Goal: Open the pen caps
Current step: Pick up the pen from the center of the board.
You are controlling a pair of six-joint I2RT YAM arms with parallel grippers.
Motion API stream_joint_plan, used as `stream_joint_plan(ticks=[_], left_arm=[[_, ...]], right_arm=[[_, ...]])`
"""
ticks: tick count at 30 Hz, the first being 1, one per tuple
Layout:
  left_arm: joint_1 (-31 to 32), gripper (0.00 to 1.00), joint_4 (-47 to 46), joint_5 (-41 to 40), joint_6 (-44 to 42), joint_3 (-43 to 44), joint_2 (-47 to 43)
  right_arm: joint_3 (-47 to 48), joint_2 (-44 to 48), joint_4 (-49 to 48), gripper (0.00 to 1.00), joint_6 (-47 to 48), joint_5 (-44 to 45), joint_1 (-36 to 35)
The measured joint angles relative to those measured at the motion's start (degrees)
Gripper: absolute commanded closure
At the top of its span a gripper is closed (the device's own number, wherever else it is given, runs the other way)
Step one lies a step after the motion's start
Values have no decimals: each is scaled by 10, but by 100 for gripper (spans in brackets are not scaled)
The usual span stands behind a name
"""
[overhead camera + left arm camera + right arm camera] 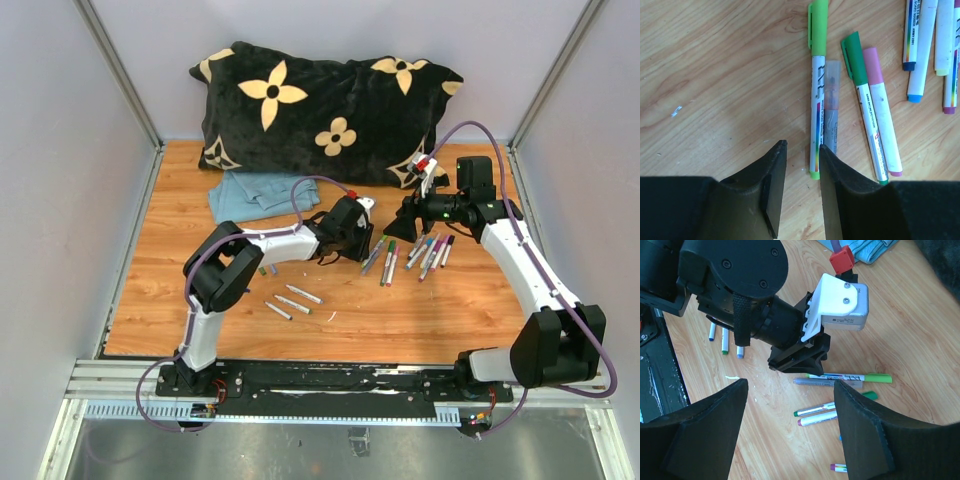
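A black pillow (pixel 330 115) with cream flower prints lay along the 12 o'clock edge of the wooden tabletop (pixel 450 310). A crumpled blue cloth (pixel 250 192) sat at about 11 o'clock, against the pillow's near edge. A tiny white scrap (pixel 675 111) rested on bare wood.

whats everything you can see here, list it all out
pillow: one, black with cream flowers, back of the table
cloth: one, light blue, crumpled in front of the pillow
table: one, orange-brown wood
pens: roughly ten, white barrels, clustered centre right
pen caps: several, light green, dark green, pink and others, on those pens
loose pens: at least five, grey-white, lying apart near the left arm
left gripper: one, black, open over the light green pen
right gripper: one, black, wide open over the cluster
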State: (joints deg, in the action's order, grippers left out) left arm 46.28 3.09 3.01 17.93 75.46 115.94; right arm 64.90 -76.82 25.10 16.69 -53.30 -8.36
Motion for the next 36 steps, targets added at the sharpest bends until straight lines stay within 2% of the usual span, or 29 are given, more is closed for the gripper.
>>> stream_joint_plan(ticks=[5, 8, 16, 22, 24, 28, 36], left_arm=[[2, 65, 8, 3, 0, 10, 9], [5, 71, 10, 3, 0, 17, 14], [9, 73, 19, 2, 1, 19, 22], [12, 92, 22, -9, 0, 19, 22], [12, 95, 20, -19, -2, 16, 20], [15, 98, 16, -52, -2, -10, 1], [15, 99, 28, -129, 2, -125, -91]], right_arm=[[0, 0, 0, 29, 0, 0, 0], [0, 0, 0, 29, 0, 0, 0], [0, 0, 0, 29, 0, -2, 2], [0, 0, 0, 29, -1, -2, 2], [0, 0, 0, 29, -1, -3, 2], [0, 0, 0, 29, -2, -3, 2], [0, 0, 0, 29, -3, -7, 2]])
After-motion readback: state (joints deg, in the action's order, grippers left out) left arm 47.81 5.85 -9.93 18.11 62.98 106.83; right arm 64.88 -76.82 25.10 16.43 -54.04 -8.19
